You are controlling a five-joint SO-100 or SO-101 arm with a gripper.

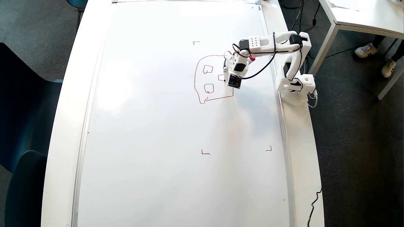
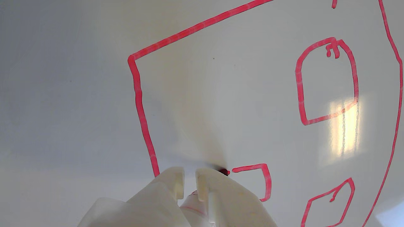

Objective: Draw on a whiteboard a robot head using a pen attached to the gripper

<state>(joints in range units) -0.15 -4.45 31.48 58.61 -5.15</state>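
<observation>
No readable text or logos anywhere. The gripper (image 2: 189, 184) has its jaws shut and the pen (image 2: 223, 171) fixed to it, tip touching the whiteboard (image 1: 164, 132) inside the red robot head (image 1: 211, 78), which sits toward the board's 1 o'clock in the overhead view, by a half-drawn small square.

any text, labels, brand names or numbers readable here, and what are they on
None: no words, numbers or brand names can be read in either view.
Whiteboard: only red marks, no writing: the robot head drawing and small corner marks.
Hand and its circuit board: any print is too small to read.
Pen: no label visible.
</observation>
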